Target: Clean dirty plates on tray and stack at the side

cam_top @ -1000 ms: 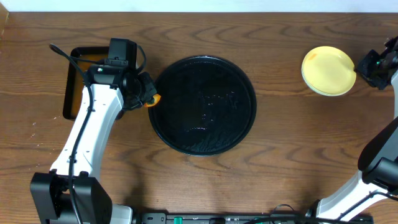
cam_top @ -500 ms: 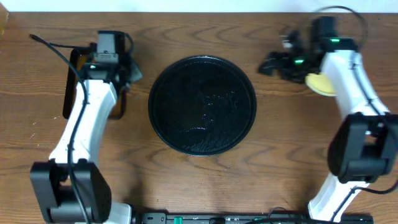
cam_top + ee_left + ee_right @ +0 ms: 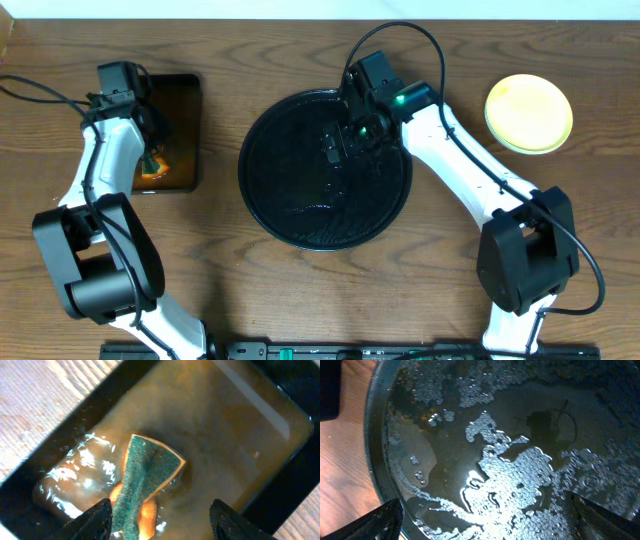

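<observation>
Two jaw pairs are seen spread, empty | left gripper [image 3: 161, 510] held over green-orange sponge [image 3: 150, 470] in rectangular black tray of brown liquid [image 3: 295, 480] | right gripper [image 3: 482, 510] held over wet round glossy black tray [image 3: 300, 215] | pale yellow round plate [image 3: 529, 113] set at its 2–3 o'clock

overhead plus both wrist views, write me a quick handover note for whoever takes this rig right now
Left gripper: jaws open, low over the small tray of brown liquid; the sponge lies in the liquid between them, not gripped.
Right gripper: jaws open, empty, over the round black tray.
Plates: none on the round tray, which is wet and foamy. The yellow plate sits off to the right side; whether others lie under it is unclear.
Done: tray holds no plates.
Left: probably just confirm the stack and pull both arms back.
</observation>
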Action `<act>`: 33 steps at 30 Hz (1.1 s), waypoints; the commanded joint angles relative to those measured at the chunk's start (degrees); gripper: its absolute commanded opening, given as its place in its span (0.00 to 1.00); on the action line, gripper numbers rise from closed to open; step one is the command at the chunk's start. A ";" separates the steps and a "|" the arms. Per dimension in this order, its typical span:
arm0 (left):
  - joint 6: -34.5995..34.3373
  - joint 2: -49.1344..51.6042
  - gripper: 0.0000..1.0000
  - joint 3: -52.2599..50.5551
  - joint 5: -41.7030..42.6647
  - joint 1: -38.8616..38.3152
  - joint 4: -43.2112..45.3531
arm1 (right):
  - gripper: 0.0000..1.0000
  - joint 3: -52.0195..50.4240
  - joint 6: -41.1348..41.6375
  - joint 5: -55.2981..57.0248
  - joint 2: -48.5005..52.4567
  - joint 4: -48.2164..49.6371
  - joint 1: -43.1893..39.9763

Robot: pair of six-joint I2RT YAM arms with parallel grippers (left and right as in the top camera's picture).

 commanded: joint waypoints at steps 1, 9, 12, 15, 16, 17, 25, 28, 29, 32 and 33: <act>0.52 -5.77 0.64 0.02 4.57 0.37 -0.28 | 0.99 -0.02 2.03 1.53 -4.09 -1.14 -0.13; 0.52 -24.96 0.64 0.02 24.90 0.35 -7.96 | 0.99 -0.04 2.03 6.01 -21.35 -6.03 -0.17; 0.55 -31.36 0.77 0.02 24.20 0.35 -14.01 | 0.99 -0.24 2.05 12.09 -28.89 -13.55 2.23; 0.52 -33.33 0.77 0.02 24.13 0.35 -15.54 | 0.99 -1.03 4.22 19.39 -32.46 -20.28 5.03; 0.52 -33.59 0.77 0.02 24.13 0.35 -15.52 | 0.99 -1.55 6.56 22.69 -33.51 -22.32 6.19; 0.52 -33.59 0.78 0.02 24.13 0.35 -15.52 | 0.99 -1.97 8.55 24.87 -34.36 -23.74 7.30; 0.52 -33.51 0.78 0.00 24.13 0.35 -15.54 | 0.99 -2.14 9.29 22.71 -34.75 -24.50 9.01; 0.52 -33.51 0.78 0.00 24.13 0.35 -15.52 | 0.99 -2.14 9.29 22.71 -34.75 -24.52 9.01; 0.52 -33.51 0.78 0.00 24.13 0.35 -15.54 | 0.99 -2.14 9.29 22.71 -34.75 -24.68 9.01; 0.52 -33.48 0.78 0.00 24.13 0.35 -15.54 | 0.99 -2.14 9.27 22.71 -34.75 -25.05 9.01; 0.52 -33.48 0.78 0.00 24.13 0.35 -15.54 | 0.99 -2.14 9.27 22.71 -34.75 -25.11 9.01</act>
